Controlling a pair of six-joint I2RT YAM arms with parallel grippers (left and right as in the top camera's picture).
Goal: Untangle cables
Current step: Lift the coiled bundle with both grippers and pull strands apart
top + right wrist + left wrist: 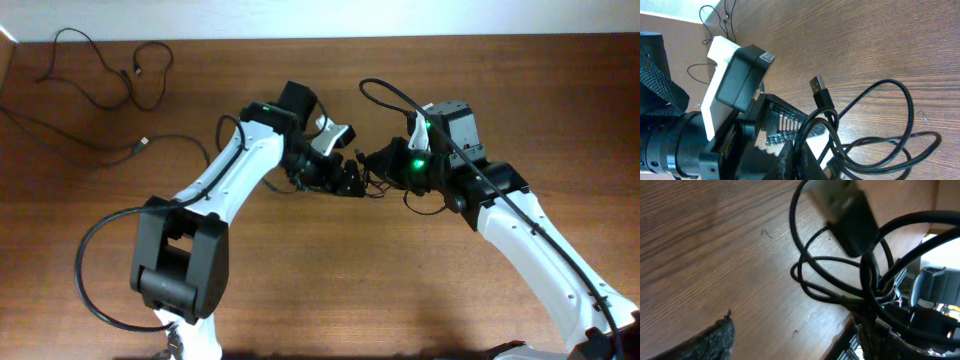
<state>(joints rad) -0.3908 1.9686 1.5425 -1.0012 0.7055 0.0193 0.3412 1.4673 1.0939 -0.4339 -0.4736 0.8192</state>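
overhead: both arms are meeting over the middle of the wooden table point(330, 295). the left gripper point(348, 180) and right gripper point(378, 162) are facing each other, tips just beside one another, with the cable knot point(372, 188) sitting between them. the loose cables point(95, 75) are lying spread out at the table's far left corner, one running up to the left arm.

left wrist: the left fingers point(715, 340) are standing wide apart, released, pinching nothing. the knot's loops are hanging over the wood between them, crowding toward the right-hand finger. a usb plug point(850, 217) is sticking up close to the lens, blurred.

right wrist: the right gripper's own finger point(790, 161) is showing at the bottom edge, and the strands are running down into it. the jaws are clenched on the cable knot. the plug is pointing up beside the left gripper's ribbed pad, and the loops are fanning out to the right over the table.
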